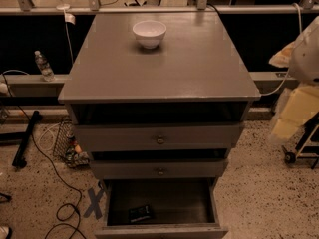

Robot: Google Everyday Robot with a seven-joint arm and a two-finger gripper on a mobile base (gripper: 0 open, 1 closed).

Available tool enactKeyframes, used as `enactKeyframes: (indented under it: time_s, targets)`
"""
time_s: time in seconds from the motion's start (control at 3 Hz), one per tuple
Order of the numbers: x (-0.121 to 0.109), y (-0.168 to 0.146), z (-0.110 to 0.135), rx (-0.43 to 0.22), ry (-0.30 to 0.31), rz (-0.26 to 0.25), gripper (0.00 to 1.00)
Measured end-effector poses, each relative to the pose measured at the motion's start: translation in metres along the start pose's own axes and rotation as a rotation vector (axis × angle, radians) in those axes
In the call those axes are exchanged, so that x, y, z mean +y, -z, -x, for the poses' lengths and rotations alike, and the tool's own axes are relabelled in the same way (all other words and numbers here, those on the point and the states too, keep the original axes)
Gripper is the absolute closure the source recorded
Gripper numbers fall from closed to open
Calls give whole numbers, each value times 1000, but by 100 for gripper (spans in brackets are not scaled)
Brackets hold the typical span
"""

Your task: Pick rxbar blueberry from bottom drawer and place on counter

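Note:
The rxbar blueberry (140, 213) lies flat on the floor of the open bottom drawer (162, 230), towards its front left, a small dark wrapper with pale lettering. The drawer is pulled out below two shut knobbed drawers. The counter (164, 68) is the glossy grey cabinet top. My gripper (295, 114) hangs as a blurred pale yellow shape at the right edge, to the right of the cabinet at the height of the upper drawers, well away from the bar.
A white bowl (149, 33) stands at the back of the counter. On the floor to the left are black cables (60, 210), a wire basket (65, 143) and a black bar (26, 138). A water bottle (44, 66) stands on the left ledge. A wheeled stand (299, 151) is at the right.

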State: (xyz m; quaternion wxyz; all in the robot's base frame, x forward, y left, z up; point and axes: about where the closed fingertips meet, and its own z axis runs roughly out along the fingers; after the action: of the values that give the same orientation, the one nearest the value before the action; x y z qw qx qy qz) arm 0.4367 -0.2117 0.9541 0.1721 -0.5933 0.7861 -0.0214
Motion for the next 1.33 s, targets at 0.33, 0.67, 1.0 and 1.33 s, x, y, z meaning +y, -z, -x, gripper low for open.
enactKeyframes:
  time_s: [0.33,0.67,1.0,1.33]
  targets:
    - [18,-44,0,-73,-62,36,0]
    - [39,-88,8,-149,-100,106,0]
    - [71,-148,43,-238,-74,239,0]
    - [96,-187,66,-274,-62,311,0]
